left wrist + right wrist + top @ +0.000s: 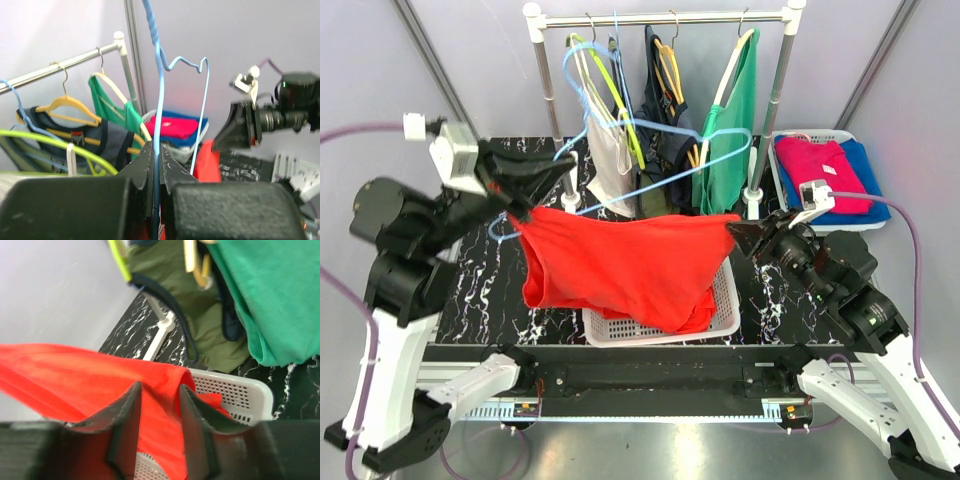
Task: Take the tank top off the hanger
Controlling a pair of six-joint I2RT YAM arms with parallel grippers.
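A: Left gripper (523, 203), jaws?
B: Pressed together on the wire of the blue hanger (159, 100). In the wrist view the wire runs straight up out of the fingertips. The arm is raised over the left part of the table (485, 290).
A: Where is the tank top (630, 262)?
B: Red, spread broad between the two arms, above the white basket (725, 305). Its upper left corner bunches at the left gripper, where hanger and cloth meet (whether the cloth is pinched there too, I cannot tell). The lower hem sags into the basket towards the right.
A: Right gripper (160, 390)?
B: Jaws spread. Its own camera shows a gap between the fingers (125, 425), with a red edge of the top lying in that gap, not squeezed. From above, the tips sit at the top's upper right corner.
A: On the hanger or off?
B: Most of the blue wire shows bare above the cloth, reaching back towards the rail. What lies at the left gripper end is hidden.
A: Surroundings?
B: Clothes rail (660, 17) at the rear with a green top (730, 160), a dark one and a pale one, on yellow and lime hangers. Bin (810, 133) at rear right holding folded pink and blue cloth.
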